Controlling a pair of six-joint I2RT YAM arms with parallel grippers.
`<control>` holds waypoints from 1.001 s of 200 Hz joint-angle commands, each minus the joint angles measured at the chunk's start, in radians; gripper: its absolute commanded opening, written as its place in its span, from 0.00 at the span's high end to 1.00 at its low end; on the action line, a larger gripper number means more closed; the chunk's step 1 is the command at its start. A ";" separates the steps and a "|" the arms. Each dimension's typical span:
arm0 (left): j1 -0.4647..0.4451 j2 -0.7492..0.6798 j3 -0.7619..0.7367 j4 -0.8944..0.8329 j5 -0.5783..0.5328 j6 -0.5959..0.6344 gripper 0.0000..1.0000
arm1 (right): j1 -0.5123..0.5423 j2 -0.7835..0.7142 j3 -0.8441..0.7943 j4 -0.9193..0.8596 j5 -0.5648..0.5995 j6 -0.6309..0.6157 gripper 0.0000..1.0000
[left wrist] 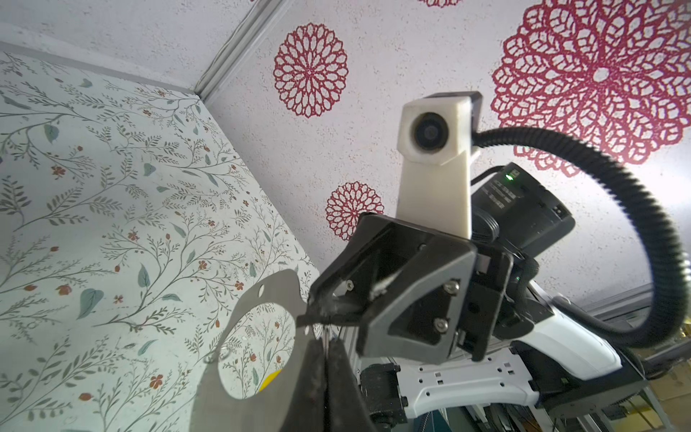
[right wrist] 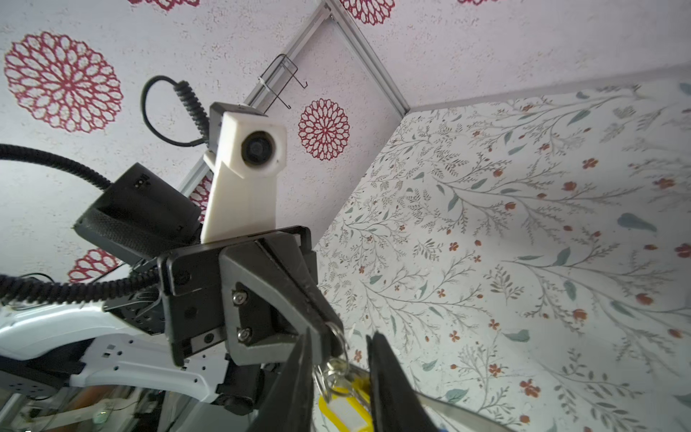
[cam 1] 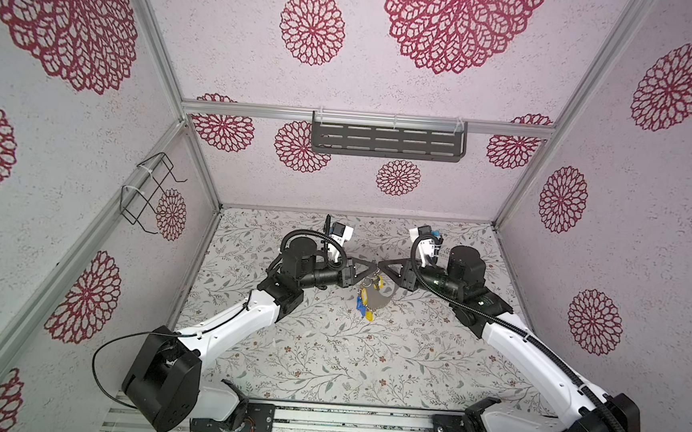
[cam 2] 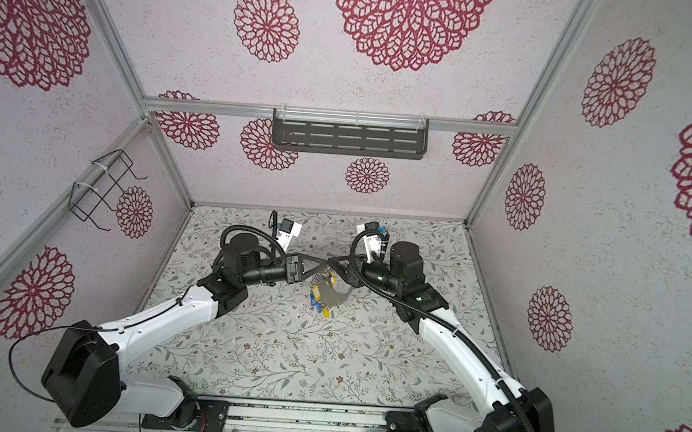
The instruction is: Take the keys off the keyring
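Nearest the right wrist lens, the right gripper (right wrist: 341, 333) is seen with its fingers apart, a yellow key (right wrist: 346, 407) and its rings lying in the gap without being clamped. Just beyond, the left gripper (right wrist: 334, 326) is closed tight on a small silver ring (right wrist: 344, 338), beneath which the other keys (cam 1: 365, 298) and the grey keyring (cam 1: 382, 301) are hung. Farther off, in both top views, the cluster is shown below the meeting gripper tips, over the middle of the floral table (cam 1: 326, 349).
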 commanded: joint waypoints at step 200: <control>-0.025 0.002 -0.020 0.168 -0.120 -0.066 1.00 | 0.014 -0.009 -0.094 0.358 -0.001 0.281 0.71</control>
